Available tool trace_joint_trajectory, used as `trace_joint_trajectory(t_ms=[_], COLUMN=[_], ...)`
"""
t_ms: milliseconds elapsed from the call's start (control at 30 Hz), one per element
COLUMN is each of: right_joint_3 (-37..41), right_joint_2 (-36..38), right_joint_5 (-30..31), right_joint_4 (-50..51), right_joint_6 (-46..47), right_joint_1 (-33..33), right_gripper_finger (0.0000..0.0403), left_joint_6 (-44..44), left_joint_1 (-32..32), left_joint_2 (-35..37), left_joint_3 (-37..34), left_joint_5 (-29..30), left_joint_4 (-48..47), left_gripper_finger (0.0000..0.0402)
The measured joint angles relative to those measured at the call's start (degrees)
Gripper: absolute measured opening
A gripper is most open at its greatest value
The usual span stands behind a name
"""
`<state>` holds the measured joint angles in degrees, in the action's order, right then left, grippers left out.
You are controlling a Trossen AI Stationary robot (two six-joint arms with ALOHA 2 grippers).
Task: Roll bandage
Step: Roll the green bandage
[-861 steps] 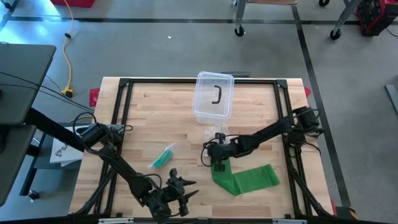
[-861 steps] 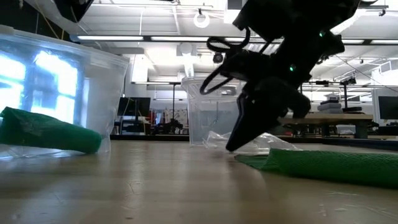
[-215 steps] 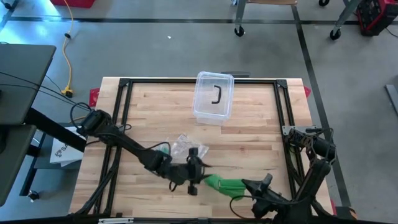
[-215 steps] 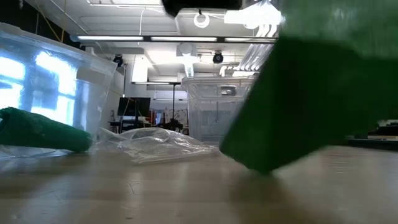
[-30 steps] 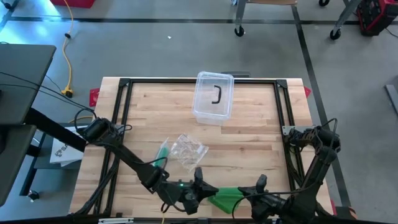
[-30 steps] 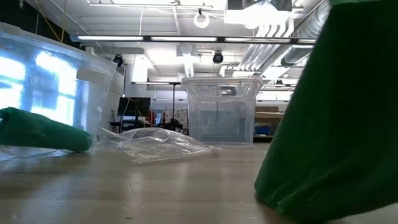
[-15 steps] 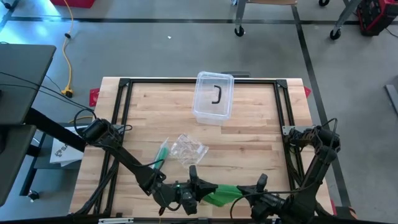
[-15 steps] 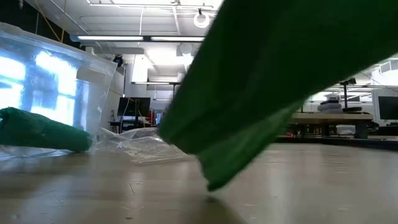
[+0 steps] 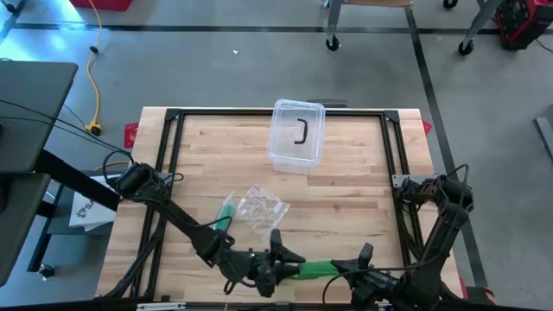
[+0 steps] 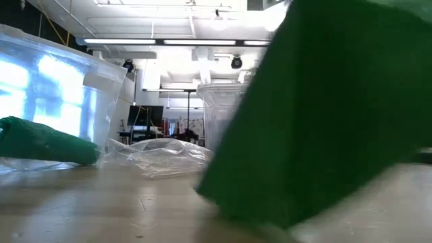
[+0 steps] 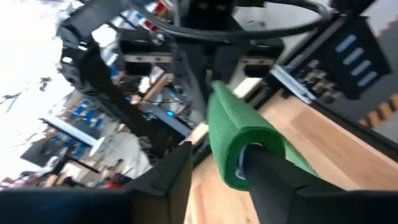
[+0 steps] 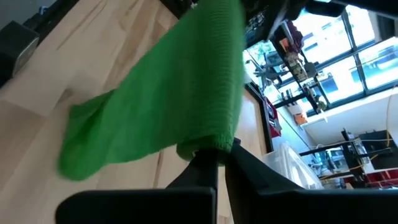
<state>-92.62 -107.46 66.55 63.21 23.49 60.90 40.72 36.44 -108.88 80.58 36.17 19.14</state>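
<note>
The green bandage (image 9: 313,269) stretches as a narrow strip above the table's near edge, between my two grippers. Its rolled part (image 11: 239,134) sits at my left gripper (image 9: 283,259) (image 11: 217,158), whose fingers stand apart. The roll's other end is at my right gripper (image 9: 346,275) (image 12: 217,155), which is shut on it. In the low view the bandage (image 10: 324,115) fills the right half and hides both grippers. My left gripper has one finger (image 11: 273,177) inside the roll's hollow core at its near end (image 11: 244,157), and the other finger (image 11: 177,177) stands outside with a gap. The roll lies along the finger, about level, clear of the table. My right gripper pinches the edge of the roll's other end (image 12: 208,144) between its shut fingers. The strip runs from there toward my left gripper. A slack fold (image 12: 93,149) hangs below it toward the wood.
A clear lidded box (image 9: 296,134) stands at the table's far middle. A crumpled clear wrapper (image 9: 261,207) and a second green roll (image 9: 226,214) in clear packaging lie left of centre. The black frame rails (image 9: 393,173) run along the table's sides.
The bandage between my grippers has narrowed from a broad wedge to a thin strip in the high view. Its hanging part has swung back and forth across the low view. Both arms have risen and shifted.
</note>
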Motion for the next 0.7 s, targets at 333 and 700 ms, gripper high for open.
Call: trace_joint_trajectory(t_ms=[333, 700], right_joint_3=[0.0, 0.0], right_joint_2=[0.0, 0.0], right_joint_5=[3.5, 3.6], right_joint_4=[-0.1, -1.2], right_joint_6=[0.0, 2.2], right_joint_1=[-0.1, -0.1], right_gripper_finger=[0.0003, 0.0003], left_joint_6=[-4.6, -4.5], left_joint_1=[-1.1, -0.2], left_joint_2=[0.0, 0.0], left_joint_3=[0.0, 0.0], left_joint_5=[-4.2, 4.3], left_joint_4=[-3.0, -1.3], left_gripper_finger=[0.0139, 0.0013])
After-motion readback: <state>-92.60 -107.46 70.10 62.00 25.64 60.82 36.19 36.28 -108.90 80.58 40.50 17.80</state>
